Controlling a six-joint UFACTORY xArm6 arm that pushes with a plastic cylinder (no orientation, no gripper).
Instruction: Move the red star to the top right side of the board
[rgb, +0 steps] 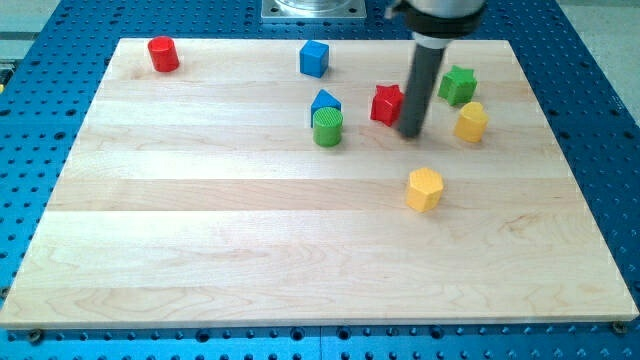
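The rod's tip (411, 131), which has no jaws to open or close, touches the red star (387, 104) on its right; the star sits right of centre, toward the board's (200, 250) top.

Red star (387, 104), green star (459, 85), blue cube (314, 58), pale wooden board (200, 200).

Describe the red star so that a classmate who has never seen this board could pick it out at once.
Start at the wooden board and look to its upper right part, where a dark rod comes down. The red star sits just on the view's left of my tip. It is the only red block there; the red cylinder stands far off at the top left corner.
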